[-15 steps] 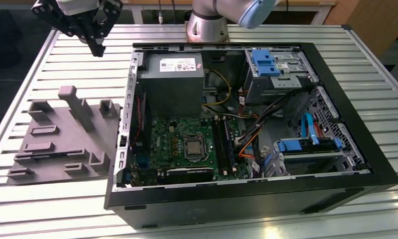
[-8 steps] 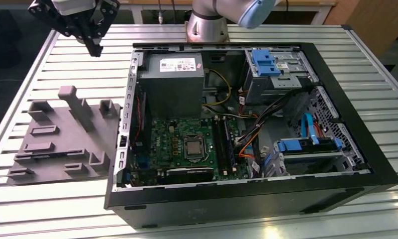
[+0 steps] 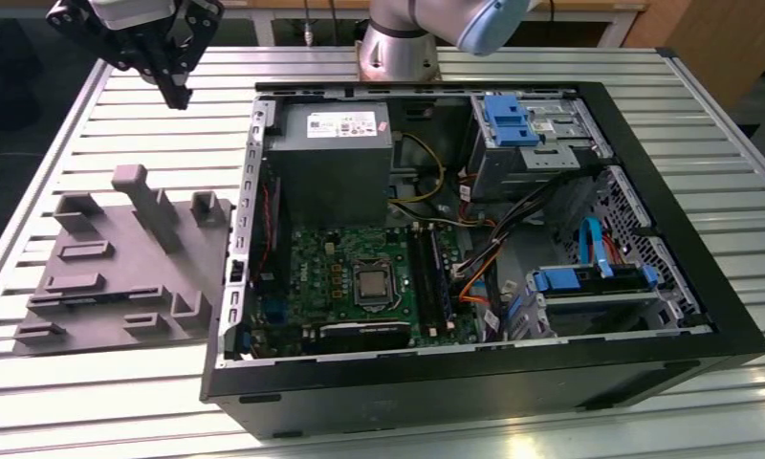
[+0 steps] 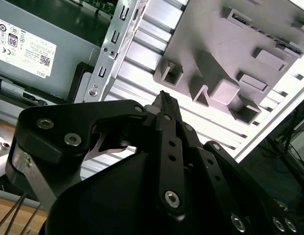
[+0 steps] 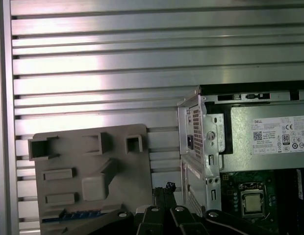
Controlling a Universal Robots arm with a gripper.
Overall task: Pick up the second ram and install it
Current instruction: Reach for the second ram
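Standing on its long edge in the grey moulded tray point(image 3: 102, 273), the second ram point(image 5: 81, 214) shows in the first wrist view as a slim blue-green strip near the tray's edge, on the end away from the tray's row of open pockets. Nothing touches it. The tray rests on the slatted aluminium table point(image 3: 102, 402), just beside the open computer case point(image 3: 485, 387) on the exterior view's left.

The gripper point(image 3: 176, 94) hangs high over the table beyond the tray's far end in the exterior view, well apart from the ram. Its black fingers are pressed together into a single point and carry nothing. In both wrist views that point reads as one narrow tip over the bare slats between tray and case.

Inside the case, the grey power supply point(image 3: 332, 153) sits toward the far side, with the green motherboard point(image 3: 313, 258) below it in the exterior view. The processor point(image 3: 374, 283) lies bare on the board, and long black memory slots point(image 3: 427, 277) run just beside it; whether a stick already stands in one of them I cannot tell. Blue drive brackets point(image 3: 508, 120) and a bundle of cables point(image 3: 485, 258) occupy the case on the exterior view's right. The arm's base point(image 3: 402, 48) stands at the table's far edge behind the case.
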